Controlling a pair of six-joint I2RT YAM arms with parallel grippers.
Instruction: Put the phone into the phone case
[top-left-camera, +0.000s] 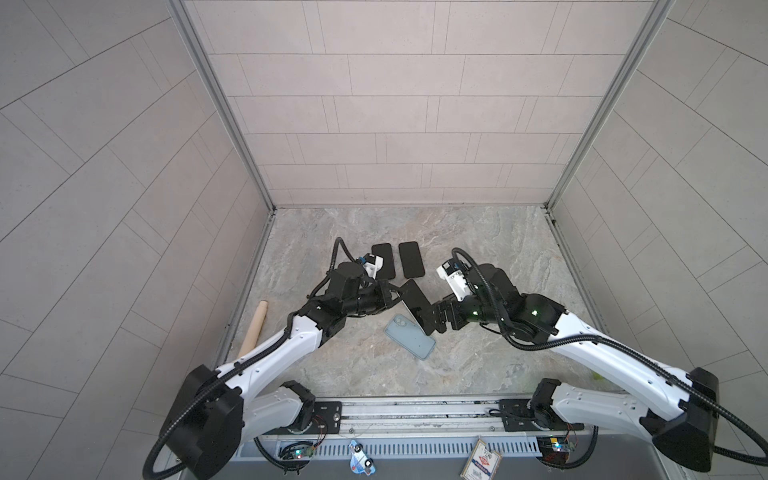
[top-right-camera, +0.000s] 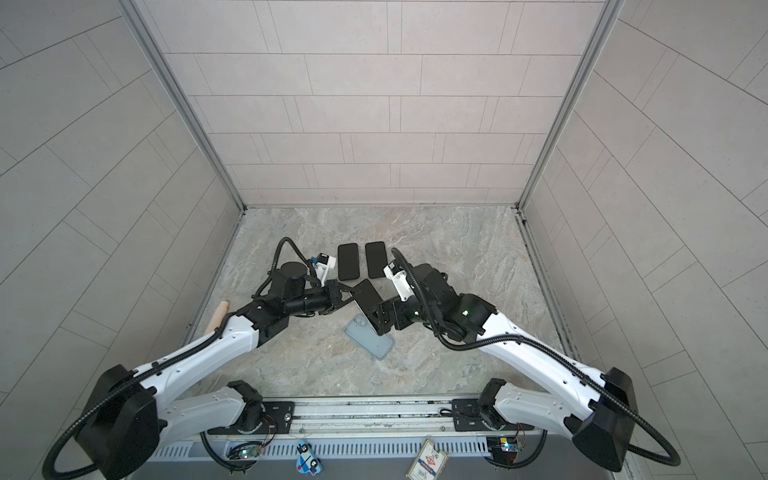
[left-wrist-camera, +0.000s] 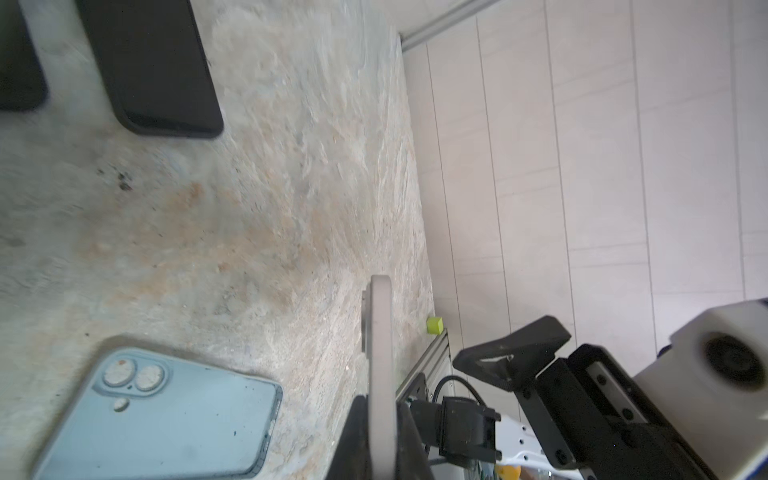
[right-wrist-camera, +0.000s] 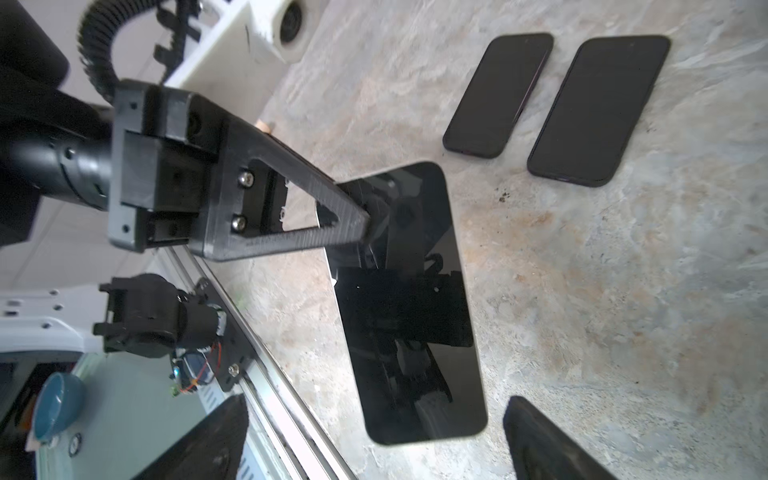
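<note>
Pale tiled walls (top-left-camera: 395, 104) close in a marble-patterned table (top-left-camera: 478, 353) on three sides. Both arms meet over its middle.

The phone (top-left-camera: 417, 305) hangs in the air there, tilted, its glossy black screen turned up and toward the right arm. The left gripper (top-left-camera: 397, 293) is clamped on its far-left end. In the left wrist view the phone (left-wrist-camera: 380, 353) shows edge-on between the closed jaws, pale along its side.

The right gripper (top-left-camera: 434, 319) stands wide at the phone's other, nearer end. In the right wrist view its fingers (right-wrist-camera: 540, 440) lie on either side of that end with table showing between each of them and the phone (right-wrist-camera: 411, 299), so it grips nothing.

The phone case (top-left-camera: 411, 343), light blue, lies flat on the table just near of the held phone. Its camera cut-outs point to the far left. In both top views the phone's near end shows over the case's far right edge (top-right-camera: 370, 341).

Two more black phones lie flat and side by side at the far middle of the table, the left one (top-left-camera: 383, 261) just beside the left arm's wrist camera, the right one (top-left-camera: 411, 259) close to it but apart.

A wooden stick (top-left-camera: 254, 328) lies on the table, just inside its left edge.
</note>
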